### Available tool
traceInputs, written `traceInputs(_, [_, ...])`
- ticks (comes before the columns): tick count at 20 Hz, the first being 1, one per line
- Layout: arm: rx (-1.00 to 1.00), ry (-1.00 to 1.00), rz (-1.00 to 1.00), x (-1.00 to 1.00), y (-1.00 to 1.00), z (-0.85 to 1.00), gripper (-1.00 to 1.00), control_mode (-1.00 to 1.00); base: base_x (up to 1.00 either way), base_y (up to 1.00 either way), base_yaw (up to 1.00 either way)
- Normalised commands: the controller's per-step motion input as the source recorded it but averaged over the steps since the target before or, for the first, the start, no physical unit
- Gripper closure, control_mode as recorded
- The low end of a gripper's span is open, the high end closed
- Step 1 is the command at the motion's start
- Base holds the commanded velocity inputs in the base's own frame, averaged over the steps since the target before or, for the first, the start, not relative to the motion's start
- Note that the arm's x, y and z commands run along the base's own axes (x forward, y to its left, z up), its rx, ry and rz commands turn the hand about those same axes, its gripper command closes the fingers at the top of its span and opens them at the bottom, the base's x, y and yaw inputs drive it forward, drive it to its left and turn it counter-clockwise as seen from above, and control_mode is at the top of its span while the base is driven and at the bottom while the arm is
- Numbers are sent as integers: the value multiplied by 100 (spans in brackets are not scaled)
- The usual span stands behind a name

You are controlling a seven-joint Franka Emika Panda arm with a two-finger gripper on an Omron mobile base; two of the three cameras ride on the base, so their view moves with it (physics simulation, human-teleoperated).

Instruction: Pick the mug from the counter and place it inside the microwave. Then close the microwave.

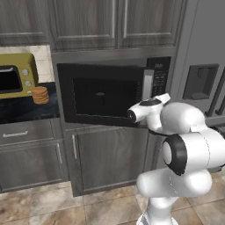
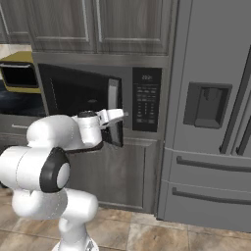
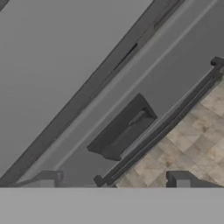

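Note:
The microwave (image 1: 105,94) is built in under the wall cabinets, and its dark glass door (image 2: 81,98) is swung almost flat against the front. The handle edge (image 2: 113,100) still stands a little out from the keypad panel (image 2: 146,100). My gripper (image 2: 122,114) hovers just in front of the silver handle (image 1: 147,83), at its lower end, and points right toward the fridge. In the hand view the gripper (image 3: 113,179) is open, its tips wide apart with nothing between them. The mug is hidden. The black counter (image 1: 26,112) lies left of the microwave.
A mustard toaster oven (image 1: 15,74) and a stack of brown biscuits (image 1: 40,94) stand on the counter. The grey fridge (image 2: 211,122) with its dispenser recess (image 3: 124,133) is close on the right. Grey cabinets sit above and below; tiled floor (image 1: 66,206) lies in front.

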Motion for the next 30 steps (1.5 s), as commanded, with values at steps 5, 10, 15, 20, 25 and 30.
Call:
traceInputs(5, [0, -8, -12, 59, 0, -4, -100, -100, 0, 0, 0])
traceInputs(10, [0, -9, -2, 38, -1, -2, -100, -100, 0, 0, 0])
traceInputs(15, [0, -9, 0, 29, -4, -1, -100, -100, 0, 0, 0])
traceInputs(20, [0, -2, 2, 22, -20, 0, -100, -100, 0, 0, 0])
traceInputs(25, [0, 0, 10, 18, -29, 0, -100, -100, 0, 0, 0])
traceInputs(30, [0, 0, 9, 14, -25, 0, -100, -100, 0, 0, 0])
